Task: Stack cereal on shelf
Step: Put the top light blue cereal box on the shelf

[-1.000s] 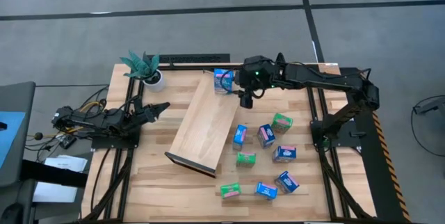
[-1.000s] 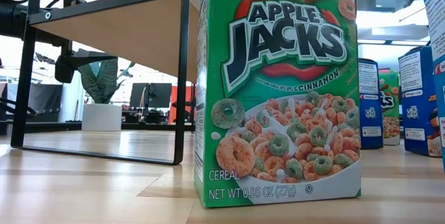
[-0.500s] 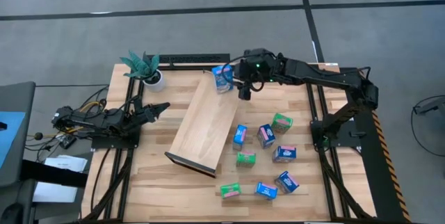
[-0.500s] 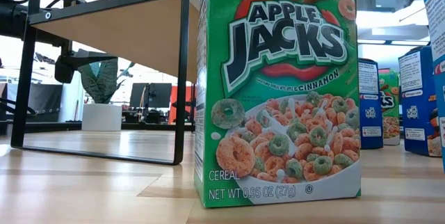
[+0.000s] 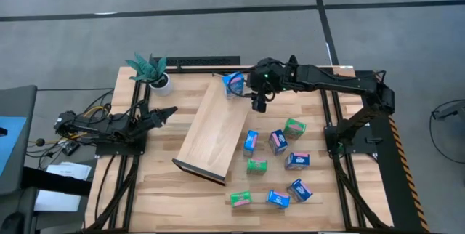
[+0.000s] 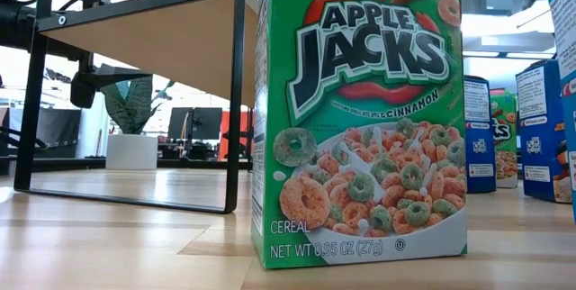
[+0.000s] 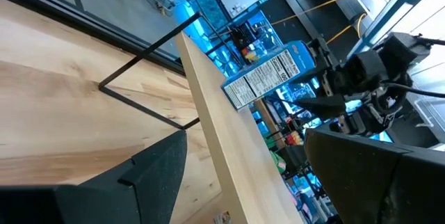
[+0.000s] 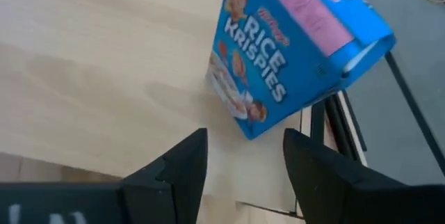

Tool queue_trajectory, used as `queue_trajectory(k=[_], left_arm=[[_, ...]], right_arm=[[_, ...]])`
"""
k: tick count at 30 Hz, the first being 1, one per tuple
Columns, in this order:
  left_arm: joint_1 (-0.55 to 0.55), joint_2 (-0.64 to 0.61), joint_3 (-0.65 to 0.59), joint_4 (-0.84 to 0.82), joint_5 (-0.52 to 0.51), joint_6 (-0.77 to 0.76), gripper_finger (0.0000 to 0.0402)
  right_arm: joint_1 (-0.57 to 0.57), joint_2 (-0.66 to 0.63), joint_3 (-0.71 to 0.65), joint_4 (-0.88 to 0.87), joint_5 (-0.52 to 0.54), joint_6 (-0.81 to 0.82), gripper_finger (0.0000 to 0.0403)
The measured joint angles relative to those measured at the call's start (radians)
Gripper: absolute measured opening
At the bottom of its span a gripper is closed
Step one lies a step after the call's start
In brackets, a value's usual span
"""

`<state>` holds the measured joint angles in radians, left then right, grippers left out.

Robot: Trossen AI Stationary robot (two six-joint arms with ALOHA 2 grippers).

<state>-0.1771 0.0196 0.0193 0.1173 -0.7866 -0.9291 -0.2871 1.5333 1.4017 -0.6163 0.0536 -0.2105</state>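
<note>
Right gripper (image 5: 256, 100) | positioned upper centre of the high view, fingers spread, nothing pinched | blue rectangular Rice Krispies carton (image 5: 233, 83) | seen tilted on the far end of the long light-wood shelf board (image 5: 215, 128) | left gripper (image 5: 168, 111) | parked at left, fingers spread

Glossy printed card cereal (image 6: 360, 119); smooth matt light-wood shelf (image 5: 216, 125).
</note>
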Motion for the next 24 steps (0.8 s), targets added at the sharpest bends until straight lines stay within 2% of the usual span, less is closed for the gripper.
queue_trajectory(k=[14,24], left_arm=[[0.0,0.0,0.0,0.0,-0.011,0.0,0.028],[0.0,0.0,0.0,-0.003,-0.011,0.0,0.028]], right_arm=[[-0.055,0.102,0.0,0.058,0.001,-0.059,0.0144],[-0.069,0.123,0.001,0.124,0.02,-0.12,0.0121]])
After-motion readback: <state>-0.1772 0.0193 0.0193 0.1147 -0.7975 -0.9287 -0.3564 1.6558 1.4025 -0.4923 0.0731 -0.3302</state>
